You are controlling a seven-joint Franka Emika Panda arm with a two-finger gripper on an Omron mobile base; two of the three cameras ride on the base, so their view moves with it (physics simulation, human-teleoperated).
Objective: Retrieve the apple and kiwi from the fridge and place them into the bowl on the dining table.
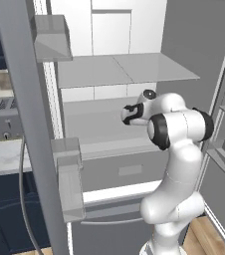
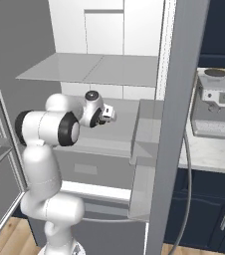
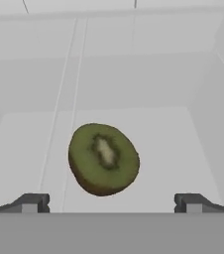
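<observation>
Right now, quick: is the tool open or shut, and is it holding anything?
Tool: open, holding nothing; the kiwi lies on the fridge shelf ahead, between the fingertips' lines, untouched.

kiwi (image 3: 103, 158): a cut half, green face with pale core and dark seeds turned to the camera, brown skin along its lower edge; centre of the frame, slightly left.
shelf (image 3: 183, 154): pale grey, flat, under the kiwi.
fridge (image 3: 134, 79): white back wall across the upper frame, side wall at right.
gripper (image 3: 111, 203): jaws spread wide, tips at lower left and lower right, kiwi above the gap, untouched.
</observation>
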